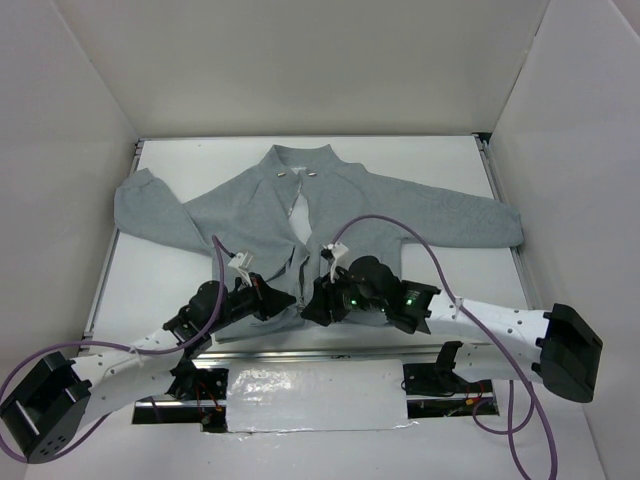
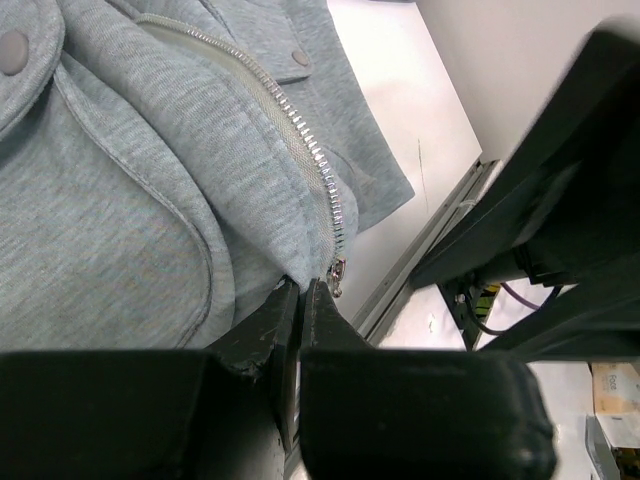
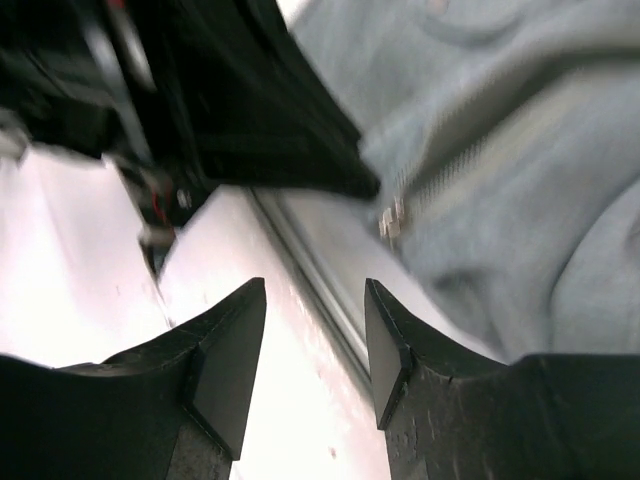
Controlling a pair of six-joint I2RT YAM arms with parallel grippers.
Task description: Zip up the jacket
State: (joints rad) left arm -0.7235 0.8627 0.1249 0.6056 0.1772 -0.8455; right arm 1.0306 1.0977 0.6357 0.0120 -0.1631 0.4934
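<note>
The light-grey fleece jacket (image 1: pixel 250 215) lies flat on the white table, collar at the far side and front open near the collar. My left gripper (image 1: pixel 283 300) is shut on the jacket's bottom hem (image 2: pixel 270 250), right beside the lower end of the zipper. The silvery zipper teeth (image 2: pixel 300 130) run down to the metal slider (image 2: pixel 338 275) at my fingertips. My right gripper (image 1: pixel 318 305) is open and empty. In the right wrist view it (image 3: pixel 312 300) hovers over the table edge, a little short of the slider (image 3: pixel 392 220) and the jacket (image 3: pixel 520 200).
A metal rail (image 1: pixel 330 352) runs along the table's near edge, just below the jacket hem; it also shows in the left wrist view (image 2: pixel 410 270). White walls enclose the table on three sides. Purple cables (image 1: pixel 400 225) loop over the jacket's right side.
</note>
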